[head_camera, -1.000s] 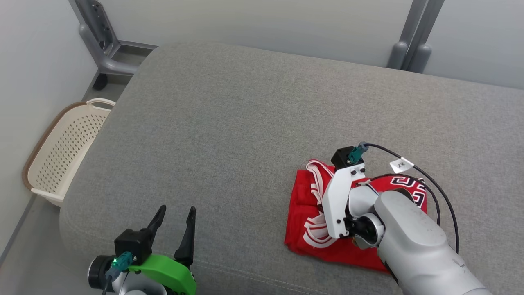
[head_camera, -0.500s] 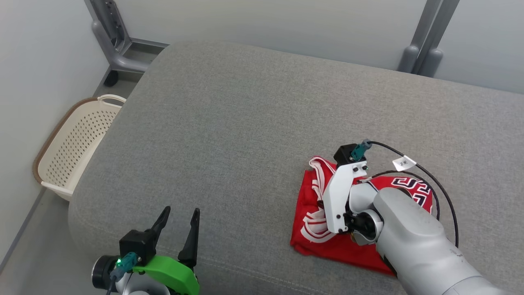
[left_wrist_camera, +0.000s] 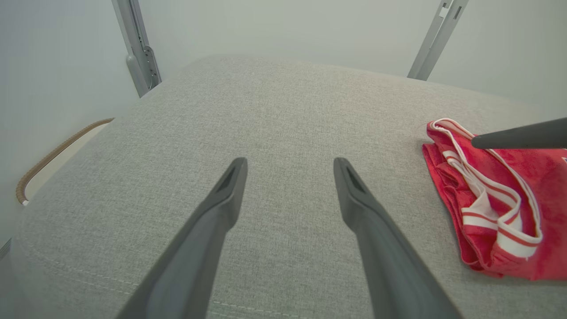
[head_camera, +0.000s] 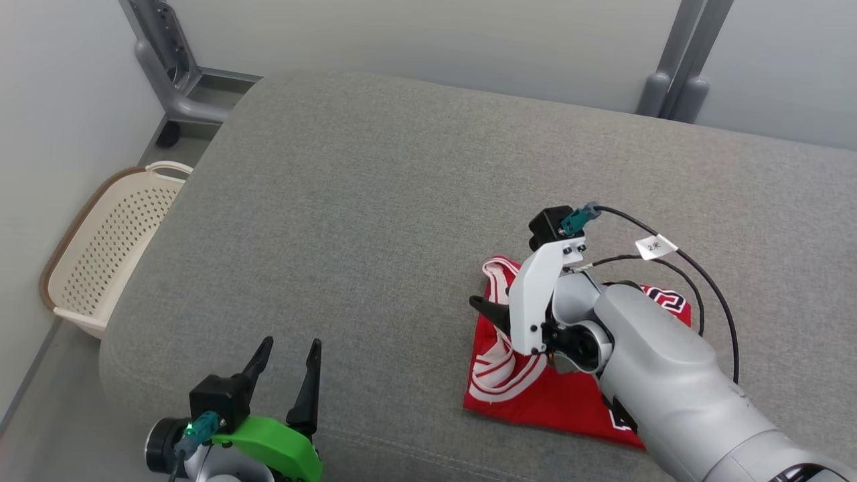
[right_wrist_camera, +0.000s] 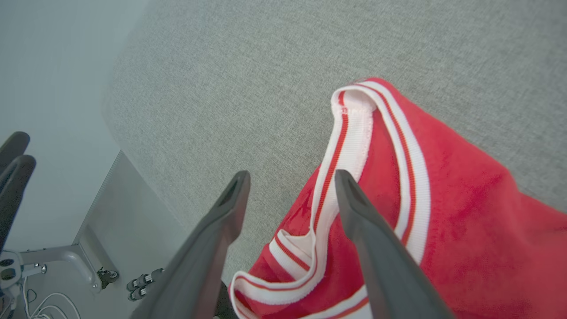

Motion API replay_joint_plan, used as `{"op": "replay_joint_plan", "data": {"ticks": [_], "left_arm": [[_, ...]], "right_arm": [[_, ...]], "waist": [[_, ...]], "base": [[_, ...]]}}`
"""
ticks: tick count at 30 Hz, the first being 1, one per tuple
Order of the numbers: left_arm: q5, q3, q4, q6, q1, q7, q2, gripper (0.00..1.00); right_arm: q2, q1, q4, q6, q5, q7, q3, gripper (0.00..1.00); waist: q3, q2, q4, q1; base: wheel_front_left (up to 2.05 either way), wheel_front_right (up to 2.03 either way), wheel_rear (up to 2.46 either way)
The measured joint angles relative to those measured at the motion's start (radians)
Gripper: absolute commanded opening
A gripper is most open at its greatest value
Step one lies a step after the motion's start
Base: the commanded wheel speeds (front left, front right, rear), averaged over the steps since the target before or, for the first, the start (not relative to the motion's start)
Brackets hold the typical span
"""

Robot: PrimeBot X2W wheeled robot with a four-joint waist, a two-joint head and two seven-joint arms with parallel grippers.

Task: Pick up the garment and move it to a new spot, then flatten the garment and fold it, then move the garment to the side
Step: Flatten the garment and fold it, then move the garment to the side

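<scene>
The garment (head_camera: 535, 402), a red jersey with white-and-red striped trim and black-and-white lettering, lay folded into a rumpled, roughly square bundle on the grey cushion (head_camera: 375, 201), toward its right side near the front edge, the striped edges bunched loose and wavy along its left side

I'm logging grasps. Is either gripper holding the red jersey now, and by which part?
Nothing is held. The right gripper is open above the jersey, over its striped trim; the left gripper is open over the bare cushion.
</scene>
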Motion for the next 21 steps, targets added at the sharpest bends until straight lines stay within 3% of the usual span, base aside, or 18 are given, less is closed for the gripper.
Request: {"op": "replay_joint_plan", "data": {"ticks": [4, 7, 10, 16, 21], "left_arm": [[0.0, 0.002, -0.002, 0.0, 0.001, 0.0, 0.002, 1.0], [-0.001, 0.007, -0.007, 0.007, 0.007, 0.0, 0.007, 1.0], [-0.003, 0.016, -0.02, 0.017, 0.032, -0.003, 0.019, 1.0], [-0.007, 0.019, -0.039, 0.027, 0.047, -0.003, 0.025, 1.0], [-0.008, 0.013, -0.044, 0.028, 0.055, -0.003, 0.025, 1.0]], "right_arm": [[0.001, -0.025, 0.005, 0.0, 0.002, -0.046, -0.029, 1.0], [0.001, -0.039, 0.064, 0.0, -0.05, -0.09, -0.095, 1.0], [-0.035, -0.032, 0.17, 0.0, -0.137, -0.156, -0.234, 1.0], [-0.09, 0.005, 0.273, 0.0, -0.219, -0.198, -0.357, 1.0], [-0.08, 0.028, 0.301, 0.0, -0.263, -0.221, -0.422, 1.0]], "waist": [[-0.009, 0.0, -0.019, 0.0], [-0.016, 0.0, -0.035, 0.0], [-0.029, 0.0, -0.068, 0.0], [-0.037, 0.0, -0.112, 0.0], [-0.042, 0.0, -0.141, 0.0]], "base": [[0.0, 0.0, 0.0], [0.0, 0.0, 0.0], [0.0, 0.0, 0.0], [0.0, 0.0, 0.0], [0.0, 0.0, 0.0]]}}
